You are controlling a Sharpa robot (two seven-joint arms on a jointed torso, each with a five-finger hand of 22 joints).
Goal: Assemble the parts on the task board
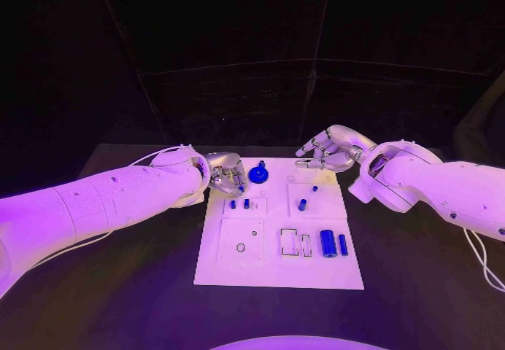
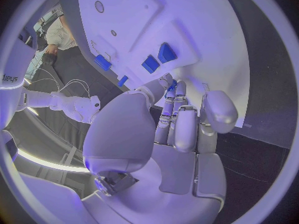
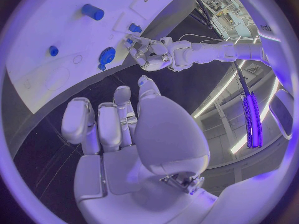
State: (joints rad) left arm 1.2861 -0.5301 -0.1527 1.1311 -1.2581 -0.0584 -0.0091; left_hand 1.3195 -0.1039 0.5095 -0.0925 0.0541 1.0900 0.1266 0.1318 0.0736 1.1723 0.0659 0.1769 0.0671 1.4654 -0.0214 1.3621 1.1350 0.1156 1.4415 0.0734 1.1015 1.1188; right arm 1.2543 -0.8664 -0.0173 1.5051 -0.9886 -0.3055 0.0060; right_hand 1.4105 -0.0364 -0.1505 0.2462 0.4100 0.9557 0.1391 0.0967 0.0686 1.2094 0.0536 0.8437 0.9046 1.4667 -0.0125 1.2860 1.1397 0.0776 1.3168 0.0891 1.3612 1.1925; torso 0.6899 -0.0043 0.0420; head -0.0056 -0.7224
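Lettering is seen on the robot's body in the left wrist view, cut off at the circle's rim and not readable; no other writing can be made out. One white task board (image 1: 280, 273) is laid in the middle of the black table (image 1: 421, 270). Eight blue parts are counted on or just over it in the head view: a round knobbed piece (image 1: 260, 174) near the far left corner, a small piece at the left hand's fingertips, two small pegs (image 1: 240, 204) by the left edge, one peg (image 1: 314, 189) and one short cylinder (image 1: 302, 205) towards the right edge, and two upright cylinders (image 1: 328, 243) side by side near the right edge, closer to the near end. The left hand (image 1: 226, 177) is held over the board's far left corner, just beside the knobbed piece; its fingers (image 2: 177, 119) are drawn close together and a small blue part is between their tips. The right hand (image 1: 328, 152) is held over the far right corner, fingers (image 3: 102, 127) curled loosely, with nothing held.
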